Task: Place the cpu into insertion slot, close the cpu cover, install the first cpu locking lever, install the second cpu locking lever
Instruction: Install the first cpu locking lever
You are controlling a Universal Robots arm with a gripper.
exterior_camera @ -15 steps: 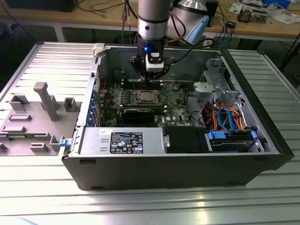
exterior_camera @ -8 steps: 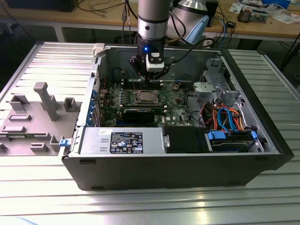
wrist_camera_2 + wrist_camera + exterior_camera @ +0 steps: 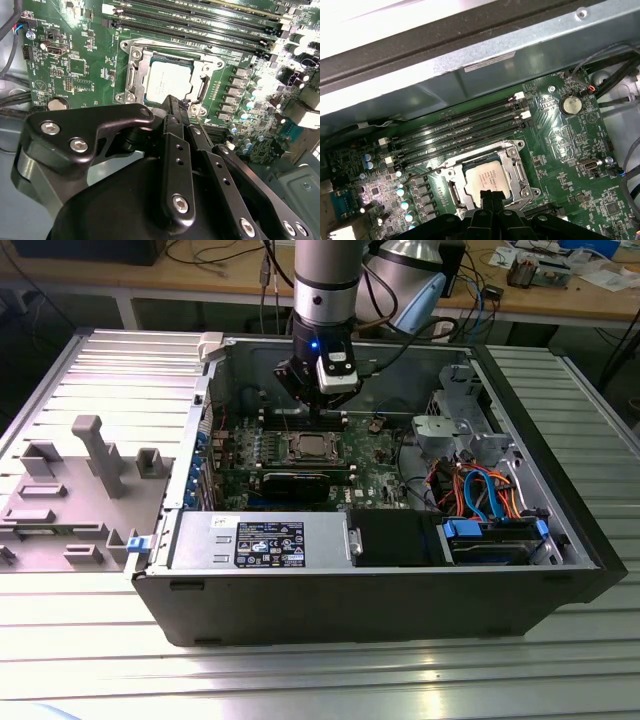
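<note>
**Pincer low over socket, cpu seated**

Exterior view: open computer case [image 3: 400, 590] lies on the slatted metal counter [image 3: 100, 360]. The arm comes down from the far side, with the pincer [image 3: 318, 412] just above the far edge of the insertion slot [image 3: 291, 448]. The cpu [image 3: 309, 447] sits in the slot with its silver top visible, mid-board. A grey plastic fixture [image 3: 90, 455] stands on the counter to the exterior view's left of the case, right up beside it.

Second wrist view: the pincer [image 3: 179, 103] has its fingers drawn together at the tips, with nothing visibly between them. The tips hang over the socket edge, just beside the cpu [image 3: 167, 80]. The cpu cover [image 3: 200, 62] lies flat, framing the chip. A thin metal rod [image 3: 199, 121] runs close beside the fingers; I can't tell whether they touch. The memory slots [image 3: 200, 25] are beyond the socket.

First wrist view: the pincer [image 3: 490, 194] tip overlaps the cpu [image 3: 487, 176] edge. The cover [image 3: 517, 172] is down around it. The memory slots [image 3: 460, 127] lie between the socket and the case wall, and a coin battery [image 3: 570, 104] sits off to the side.
</note>
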